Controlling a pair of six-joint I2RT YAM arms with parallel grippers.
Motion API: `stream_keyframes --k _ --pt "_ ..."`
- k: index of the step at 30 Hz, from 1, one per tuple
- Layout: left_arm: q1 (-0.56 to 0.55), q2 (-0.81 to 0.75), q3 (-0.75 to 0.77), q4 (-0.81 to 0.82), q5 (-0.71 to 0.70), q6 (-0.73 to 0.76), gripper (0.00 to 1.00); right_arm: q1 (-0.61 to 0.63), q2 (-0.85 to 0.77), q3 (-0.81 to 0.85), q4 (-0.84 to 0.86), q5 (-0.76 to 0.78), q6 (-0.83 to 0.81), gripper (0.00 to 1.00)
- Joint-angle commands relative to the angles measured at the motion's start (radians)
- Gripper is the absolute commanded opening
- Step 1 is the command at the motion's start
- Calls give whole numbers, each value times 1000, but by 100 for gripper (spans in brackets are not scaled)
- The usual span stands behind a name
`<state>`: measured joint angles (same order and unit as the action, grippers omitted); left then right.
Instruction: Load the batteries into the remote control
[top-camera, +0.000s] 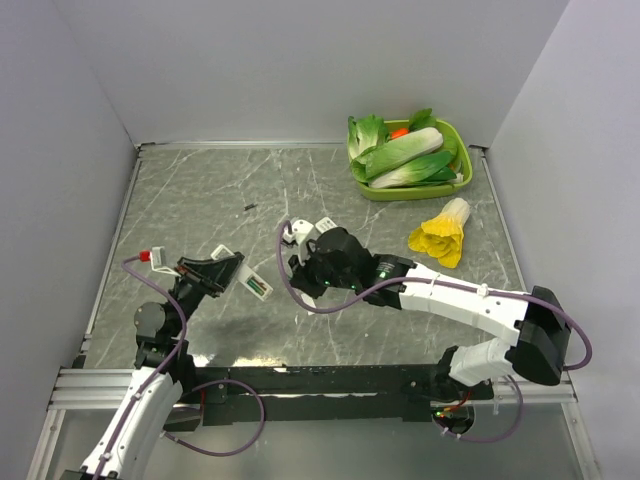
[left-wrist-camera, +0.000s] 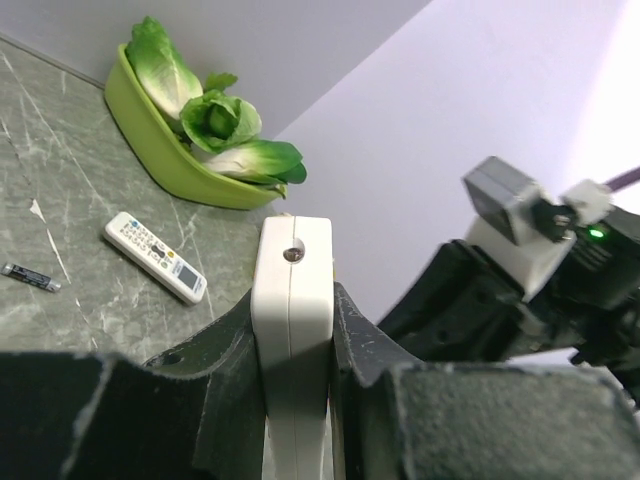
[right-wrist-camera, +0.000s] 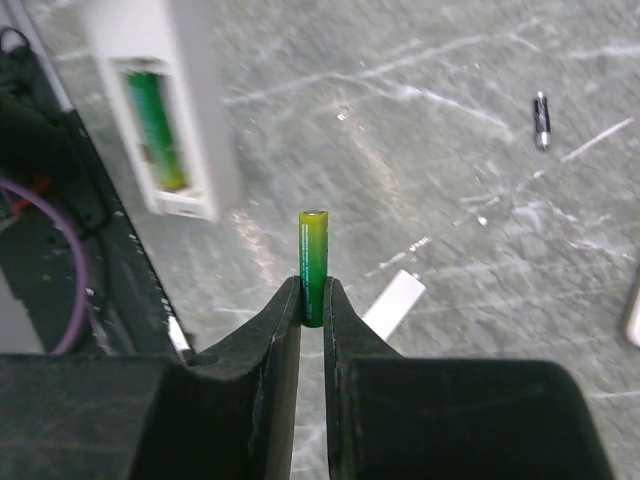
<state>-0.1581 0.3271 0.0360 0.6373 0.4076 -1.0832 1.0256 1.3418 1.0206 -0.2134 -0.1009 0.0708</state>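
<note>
In the top external view, the remote control is held up over the counter by the left tool, and the right tool is seen just beside it, to its right. In the left wrist view, the remote control is seen edge-on, clamped firmly between the left tool's fingers. In the right wrist view, the right tool is closed on a battery, gripped by its lower end with its long axis in line with the fingers. The remote control lies ahead and to the left, its compartment running roughly parallel to the held battery, with a second battery already seated. A leftward, forward shift by the right arm is judged to be needed; the free slot cannot be made out.
</note>
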Motion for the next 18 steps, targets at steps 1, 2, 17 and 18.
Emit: stream_keyframes --k 1,2,17,18 --pt "5 -29 -154 -7 -64 -11 2 57 -4 105 -69 99 73 0" --pt "5 -33 -153 -52 -78 -11 2 68 2 127 -90 99 83 0" --pt "2 -26 -211 -21 -125 -121 2 149 249 484 -422 165 135 0" --pt "0 -28 -212 -25 -130 -129 2 152 267 498 -432 167 126 0"
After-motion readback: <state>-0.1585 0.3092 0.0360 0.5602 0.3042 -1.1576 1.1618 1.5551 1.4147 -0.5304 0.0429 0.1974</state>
